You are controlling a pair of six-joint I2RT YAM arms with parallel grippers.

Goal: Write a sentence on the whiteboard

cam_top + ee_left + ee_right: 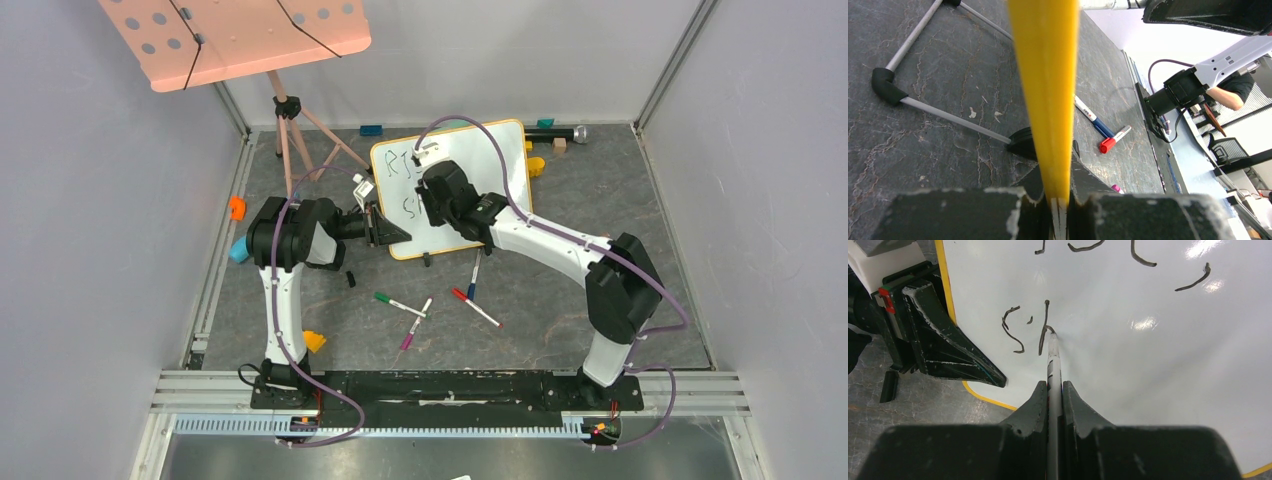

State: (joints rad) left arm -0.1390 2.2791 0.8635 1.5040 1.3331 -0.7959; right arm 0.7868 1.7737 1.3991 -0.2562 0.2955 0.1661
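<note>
The whiteboard (500, 165) lies on the dark floor at centre back, white with a yellow rim. My left gripper (385, 232) is shut on its left edge; the left wrist view shows the yellow rim (1045, 90) edge-on between the jaws. My right gripper (432, 200) is over the board, shut on a marker (1054, 370) whose tip touches the board at the second stroke of an "h". The sentence (1025, 330) shows dark strokes: "S h" on the lower line and parts of letters above. In the top view the letters (398, 165) are partly hidden by the right arm.
Loose markers lie in front of the board: a green one (398, 303), a pink one (414, 325), a red one (476, 308) and a blue one (474, 275). A pink music stand (235, 35) on a tripod (295, 140) stands at back left. Small objects line the back wall.
</note>
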